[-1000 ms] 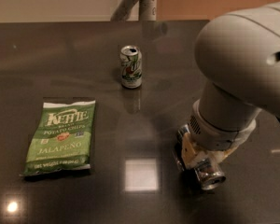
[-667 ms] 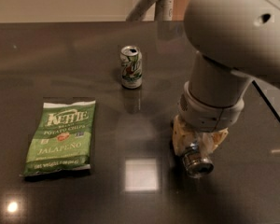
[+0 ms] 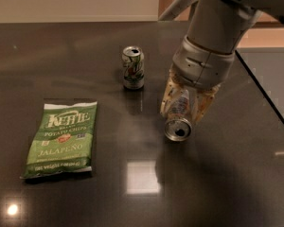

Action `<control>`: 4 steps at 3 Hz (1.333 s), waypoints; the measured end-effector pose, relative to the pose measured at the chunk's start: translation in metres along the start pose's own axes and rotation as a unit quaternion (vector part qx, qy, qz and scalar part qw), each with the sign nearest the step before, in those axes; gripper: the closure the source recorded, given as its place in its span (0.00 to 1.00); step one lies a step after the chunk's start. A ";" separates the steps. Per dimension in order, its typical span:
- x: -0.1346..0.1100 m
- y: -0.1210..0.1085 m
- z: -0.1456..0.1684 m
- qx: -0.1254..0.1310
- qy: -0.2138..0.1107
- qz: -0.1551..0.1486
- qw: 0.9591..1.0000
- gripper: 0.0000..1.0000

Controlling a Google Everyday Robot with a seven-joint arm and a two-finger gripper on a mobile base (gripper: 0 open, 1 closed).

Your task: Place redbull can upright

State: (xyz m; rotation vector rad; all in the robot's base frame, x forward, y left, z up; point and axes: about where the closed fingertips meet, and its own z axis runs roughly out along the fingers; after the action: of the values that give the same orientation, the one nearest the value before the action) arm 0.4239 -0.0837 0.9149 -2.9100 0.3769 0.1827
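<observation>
**Can in the grip, not yet standing**

We have the redbull can (image 3: 178, 126) caught in the gripper (image 3: 185, 104), right of the middle of the dark table (image 3: 236, 183). The pale fingers (image 3: 166, 95) press on either side of its body, so the hand is clenched on the can rather than released. The can is far from upright: it slants, with its silver top and drinking hole turned toward the camera and downward, and its base hidden up between the fingers. We cannot tell whether its low end touches the table or hangs just above it.

As we judge it, the pick is done and the turning is what remains. The can has to be tipped until its base faces down, lowered onto the table and let go.

The room around it looks ample. The shorter soda can (image 3: 133, 67) stands upright near, up and to the left, and the green chip bag (image 3: 61, 138) lies flat well apart.
</observation>
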 end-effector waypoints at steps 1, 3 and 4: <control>0.003 -0.014 -0.018 0.064 -0.043 0.102 0.992 1.00; -0.005 -0.007 -0.040 0.155 -0.098 0.329 0.926 1.00; -0.010 0.005 -0.034 0.151 -0.126 0.435 0.879 1.00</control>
State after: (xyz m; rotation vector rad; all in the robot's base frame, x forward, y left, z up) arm 0.4160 -0.0932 0.9486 -2.1689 1.4796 0.5578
